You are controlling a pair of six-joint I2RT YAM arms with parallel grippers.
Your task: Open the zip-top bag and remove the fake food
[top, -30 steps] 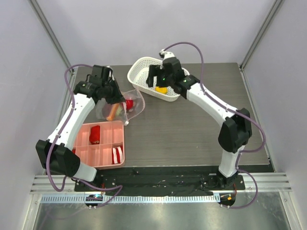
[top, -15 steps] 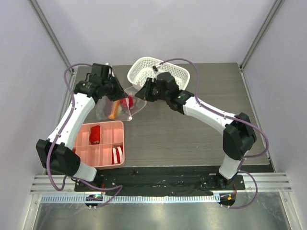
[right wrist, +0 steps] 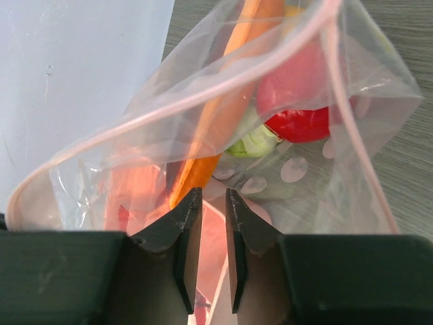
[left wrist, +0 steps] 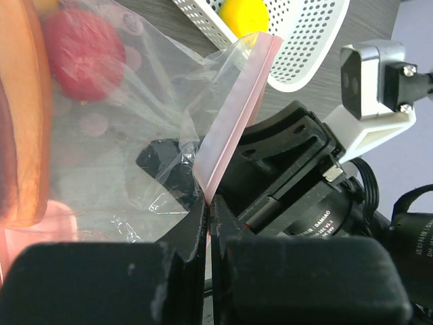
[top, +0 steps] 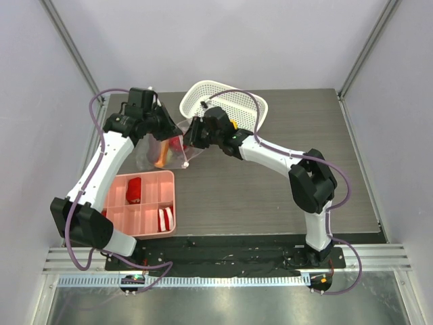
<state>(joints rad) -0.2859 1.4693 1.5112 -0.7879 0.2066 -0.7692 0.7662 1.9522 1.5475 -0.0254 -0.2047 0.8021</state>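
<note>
The zip-top bag is clear with a pale pink zip strip and faint white dots; inside show a red fruit, an orange wedge and a pale green piece. At 2 o'clock from the bag, the white mesh basket holds a yellow fruit. At 7 o'clock, the pink tray carries red and red-white striped pieces on the dark grey wood-grain table.

Clear zip-top bag mouth open, red fruit, orange wedge inside
</note>
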